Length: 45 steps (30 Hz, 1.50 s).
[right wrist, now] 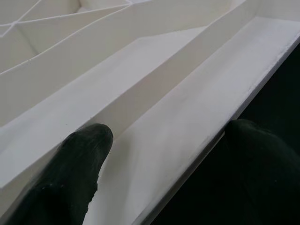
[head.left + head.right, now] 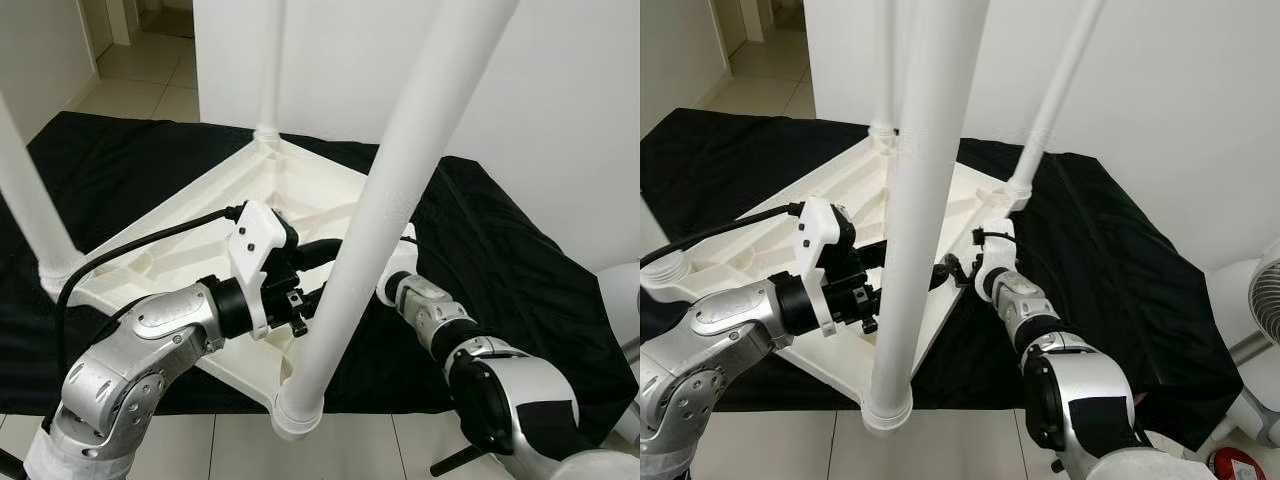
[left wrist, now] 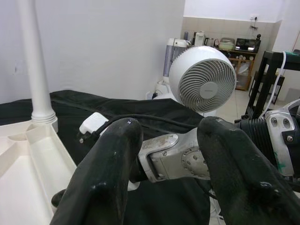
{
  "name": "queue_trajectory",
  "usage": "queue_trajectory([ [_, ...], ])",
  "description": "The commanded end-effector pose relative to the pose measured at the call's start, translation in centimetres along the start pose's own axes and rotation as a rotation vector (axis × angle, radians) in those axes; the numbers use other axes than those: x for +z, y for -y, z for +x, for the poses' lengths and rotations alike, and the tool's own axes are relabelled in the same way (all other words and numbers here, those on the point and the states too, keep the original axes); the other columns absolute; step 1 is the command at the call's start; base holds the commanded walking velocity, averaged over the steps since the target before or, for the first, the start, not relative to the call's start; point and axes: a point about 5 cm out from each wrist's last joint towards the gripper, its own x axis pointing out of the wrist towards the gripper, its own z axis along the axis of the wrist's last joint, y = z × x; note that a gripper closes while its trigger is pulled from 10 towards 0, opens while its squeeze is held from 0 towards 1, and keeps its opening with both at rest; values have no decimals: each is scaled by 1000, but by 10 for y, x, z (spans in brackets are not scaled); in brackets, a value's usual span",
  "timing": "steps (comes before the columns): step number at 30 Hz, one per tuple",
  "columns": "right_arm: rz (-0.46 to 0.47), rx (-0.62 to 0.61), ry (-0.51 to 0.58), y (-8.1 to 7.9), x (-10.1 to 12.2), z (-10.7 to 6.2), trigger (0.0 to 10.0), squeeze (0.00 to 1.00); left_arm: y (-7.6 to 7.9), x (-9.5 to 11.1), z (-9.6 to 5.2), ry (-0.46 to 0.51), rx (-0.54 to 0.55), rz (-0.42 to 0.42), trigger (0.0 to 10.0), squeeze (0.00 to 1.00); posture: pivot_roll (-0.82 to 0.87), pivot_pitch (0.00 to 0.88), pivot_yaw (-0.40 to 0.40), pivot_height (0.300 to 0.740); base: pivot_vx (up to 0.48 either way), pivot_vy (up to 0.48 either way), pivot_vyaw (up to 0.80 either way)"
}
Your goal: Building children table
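You are reaching both arms forward over an upturned white tabletop (image 2: 200,215) that is lying underside-up on a black cloth (image 2: 500,260), with white legs standing up from its corners. Your left arm is coming in from the lower left, elbow bent, forearm angling up and to the right. Your right arm is stretching in from the lower right, its wrist turned toward the table's near right edge.

The nearest leg (image 2: 385,215) is rising from the socket at the front corner and is crossing in front of both wrists in the head views. The left gripper (image 2: 310,310) is sitting just behind that leg, well above the ribbed underside near the front corner. In the left wrist view its fingers (image 3: 105,173) are spread apart with nothing between them, and you are seeing your own right forearm and a white fan (image 3: 202,79) through the gap; another leg (image 3: 35,61) is standing in its corner socket beyond.

The right gripper (image 1: 164,159) is at the table's right edge. Its fingers (image 1: 70,164) are parted and straddling the rim: one is lying inside the shallow channel, the other outside over the cloth. You cannot tell whether either pad is pressing on the rim.
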Motion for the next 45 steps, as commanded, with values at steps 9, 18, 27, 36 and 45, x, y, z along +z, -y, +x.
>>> queue_trajectory([
  [9, 75, -192, 126, 35, 6, -13, 10000, 0, -4, 1, 2, -9, 31, 39, 10000, 0, 59, 0, -127, 740, 0, 0, 0],
  [18, 17, -81, 185, 31, -14, -25, 10000, 0, -32, -18, -14, -91, 201, 56, 10000, 0, 64, 0, -141, 740, 0, 0, 0],
  [27, -90, 96, 211, 28, -36, -47, 10000, 0, -48, -33, -33, -195, 218, 97, 10000, 0, 61, 0, -152, 740, 0, 0, 0],
  [36, -116, 169, 307, 40, -25, -76, 10000, 0, -81, -54, -70, -449, 215, 201, 10000, 0, 53, 0, -135, 740, 0, 0, 0],
  [45, -116, 168, 366, 52, -7, -96, 10000, 0, -83, -78, -81, -639, 69, 269, 10000, 0, 38, 0, -119, 740, 0, 0, 0],
])
